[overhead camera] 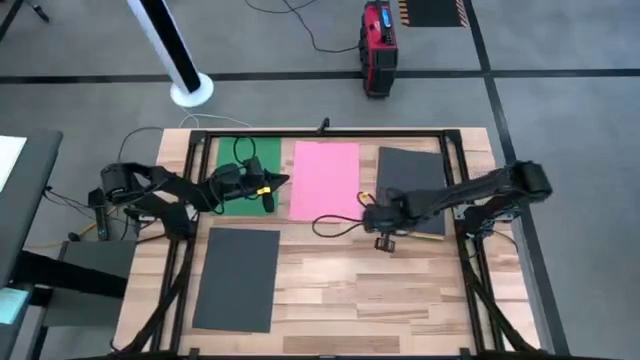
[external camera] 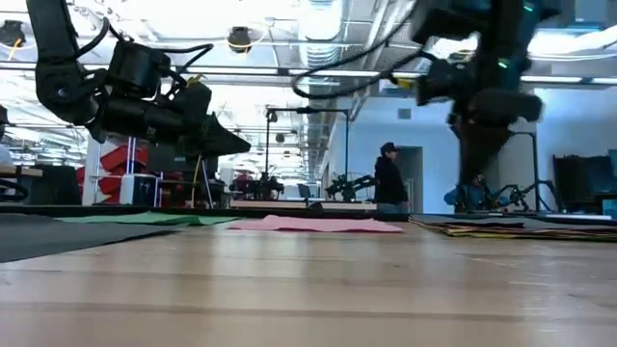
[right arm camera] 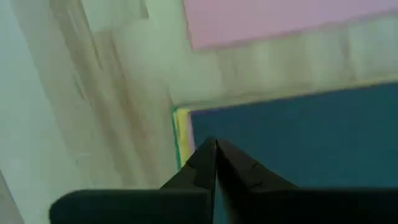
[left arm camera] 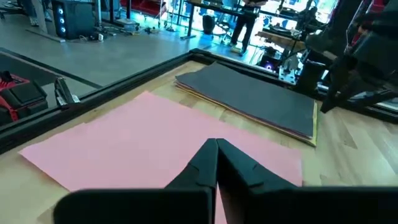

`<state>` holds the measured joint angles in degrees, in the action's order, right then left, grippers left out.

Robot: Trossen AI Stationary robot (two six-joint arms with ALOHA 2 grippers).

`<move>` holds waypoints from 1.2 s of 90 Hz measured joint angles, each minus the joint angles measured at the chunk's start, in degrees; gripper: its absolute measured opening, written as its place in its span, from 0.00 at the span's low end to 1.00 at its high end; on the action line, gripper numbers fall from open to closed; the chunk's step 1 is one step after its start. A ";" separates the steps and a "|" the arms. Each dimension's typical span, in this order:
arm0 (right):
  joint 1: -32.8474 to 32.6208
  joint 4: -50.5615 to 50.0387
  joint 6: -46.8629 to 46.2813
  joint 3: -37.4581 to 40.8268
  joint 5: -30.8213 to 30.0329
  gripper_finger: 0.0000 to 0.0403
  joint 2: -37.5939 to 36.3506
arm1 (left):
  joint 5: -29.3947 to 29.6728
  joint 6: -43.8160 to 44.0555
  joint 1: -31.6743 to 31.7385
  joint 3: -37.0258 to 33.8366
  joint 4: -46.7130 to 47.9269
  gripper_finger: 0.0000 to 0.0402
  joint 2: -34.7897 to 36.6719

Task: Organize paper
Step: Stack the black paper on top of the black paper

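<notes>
Four lots of paper lie flat on the wooden table: a green sheet point(overhead camera: 232, 178) at the far left, a pink sheet point(overhead camera: 325, 180) in the far middle, a stack topped by dark grey point(overhead camera: 412, 190) at the far right, and a single dark grey sheet point(overhead camera: 237, 280) at the near left. A yellow edge point(right arm camera: 181, 134) shows under the stack's corner. My left gripper point(overhead camera: 281, 182) is shut and hangs above the gap between green and pink, pointing at the pink sheet point(left arm camera: 155, 134). My right gripper point(overhead camera: 373, 214) is shut and raised over the stack's near left corner point(right arm camera: 196, 118).
A black cable point(overhead camera: 335, 222) loops over the pink sheet's near edge. A black frame rail point(overhead camera: 320, 132) runs round the table's far edge and down its sides. Bare wood point(overhead camera: 370, 300) lies at the near right. A person point(external camera: 390, 178) stands far off in the room.
</notes>
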<state>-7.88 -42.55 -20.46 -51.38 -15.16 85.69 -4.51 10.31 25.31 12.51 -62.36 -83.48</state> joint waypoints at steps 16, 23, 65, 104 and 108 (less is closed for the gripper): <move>-1.36 6.66 -0.66 4.03 -1.46 0.19 -0.16 | 0.00 0.00 0.01 0.00 -0.01 0.00 0.00; -1.90 7.69 -0.64 3.99 -4.78 0.27 -0.16 | 0.00 -0.13 -0.01 0.00 -0.01 0.00 0.00; -2.23 9.39 0.99 4.09 -5.92 0.39 5.67 | 0.00 -0.22 -0.01 0.00 -0.01 0.00 0.00; -1.76 9.33 0.43 4.01 -5.79 0.20 8.40 | 0.00 -0.24 0.00 0.00 0.01 0.00 0.00; -1.85 9.33 0.31 4.01 -5.77 0.16 7.86 | 0.00 -0.24 0.00 0.00 0.01 0.00 0.00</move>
<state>-9.72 -33.23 -20.16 -47.37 -20.93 93.55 -4.51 10.07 25.31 12.51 -62.34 -83.48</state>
